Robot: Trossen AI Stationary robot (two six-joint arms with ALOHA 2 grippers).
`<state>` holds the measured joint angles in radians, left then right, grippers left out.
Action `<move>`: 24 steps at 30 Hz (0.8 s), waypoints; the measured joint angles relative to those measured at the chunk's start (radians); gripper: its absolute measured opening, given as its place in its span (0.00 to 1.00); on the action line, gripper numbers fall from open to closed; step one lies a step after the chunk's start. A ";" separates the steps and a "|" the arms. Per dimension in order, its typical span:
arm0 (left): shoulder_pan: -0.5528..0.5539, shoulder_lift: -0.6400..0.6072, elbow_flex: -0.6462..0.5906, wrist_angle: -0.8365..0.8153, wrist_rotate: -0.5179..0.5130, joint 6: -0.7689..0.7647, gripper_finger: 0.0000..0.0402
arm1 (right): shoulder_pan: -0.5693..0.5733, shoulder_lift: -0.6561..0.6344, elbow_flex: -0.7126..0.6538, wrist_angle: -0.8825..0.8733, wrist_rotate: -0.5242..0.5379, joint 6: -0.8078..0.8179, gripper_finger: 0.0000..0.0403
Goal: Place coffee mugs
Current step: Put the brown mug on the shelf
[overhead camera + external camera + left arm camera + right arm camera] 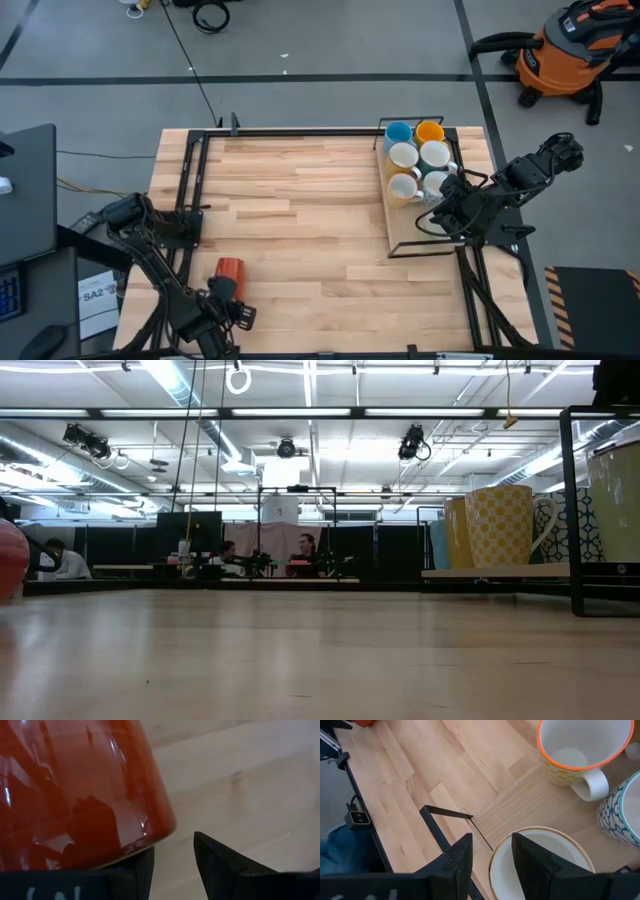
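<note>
A red-orange mug [229,269] rests on the table near its near-left corner and fills the upper left of the left wrist view [75,790]. My left gripper [222,291] [172,865] is open just on its near side. Six mugs stand in a black wire tray [410,225]: light blue [398,131], orange-yellow [430,130], yellow, cream, a yellow-patterned one [580,750] and a blue-and-white one [625,815]. My right gripper [440,203] [492,862] is open over a cream mug [545,870] on the tray's board. I cannot tell whether both fingers are still above its rim. My left gripper's one finger [142,867] stands right at the red-orange mug's lower edge [150,840]; I cannot tell whether they touch. My right gripper comes from above, over the cream mug's rim [493,855]; one finger stands clear of the mug, but I cannot tell whether the other touches it.
The tray's wire frame [445,812] runs close beside my right gripper. A black metal frame [300,132] borders the table. The middle of the wooden table [300,210] is bare. A vacuum cleaner [570,50] stands on the floor beyond. People sit far off in the room [305,550].
</note>
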<state>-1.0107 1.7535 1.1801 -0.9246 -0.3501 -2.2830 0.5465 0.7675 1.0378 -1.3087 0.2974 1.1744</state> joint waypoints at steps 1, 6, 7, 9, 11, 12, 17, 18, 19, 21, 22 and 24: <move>0.000 0.000 0.000 -0.009 -0.012 -0.008 0.36 | 0.000 0.000 0.000 0.000 0.000 0.000 0.35; 0.000 0.000 0.000 -0.074 -0.052 -0.027 0.36 | 0.000 0.000 0.000 0.000 0.000 0.000 0.35; 0.000 0.000 0.000 -0.086 -0.053 -0.030 0.36 | 0.000 0.000 0.000 0.000 0.000 0.000 0.35; 0.000 -0.001 0.000 -0.108 -0.053 -0.032 0.36 | 0.000 0.000 0.000 0.000 0.000 0.000 0.35; 0.000 -0.001 0.000 -0.126 -0.054 -0.031 0.36 | 0.000 0.000 0.000 0.000 0.000 0.000 0.35; 0.000 -0.001 0.000 -0.133 -0.054 -0.027 0.36 | 0.000 0.000 0.000 0.000 0.000 0.000 0.35; 0.000 -0.007 0.000 -0.109 -0.058 0.032 0.36 | 0.000 0.000 0.000 0.000 0.000 0.000 0.35; 0.000 -0.014 0.000 -0.086 -0.058 0.050 0.36 | 0.000 0.000 0.000 0.000 0.000 0.000 0.35; 0.000 -0.024 0.000 -0.058 -0.058 0.075 0.36 | 0.000 0.000 0.000 0.000 0.000 0.000 0.35; 0.000 -0.048 0.000 -0.006 -0.057 0.126 0.36 | 0.000 0.000 0.000 0.000 0.000 0.000 0.35; 0.000 -0.063 0.000 0.018 -0.057 0.153 0.36 | 0.000 0.000 0.000 0.000 0.000 0.000 0.35; 0.000 -0.096 0.000 0.065 -0.057 0.224 0.36 | 0.000 0.000 0.000 0.000 0.000 0.000 0.35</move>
<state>-1.0107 1.6575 1.1801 -0.8597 -0.4068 -2.0590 0.5468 0.7673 1.0378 -1.3087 0.2974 1.1748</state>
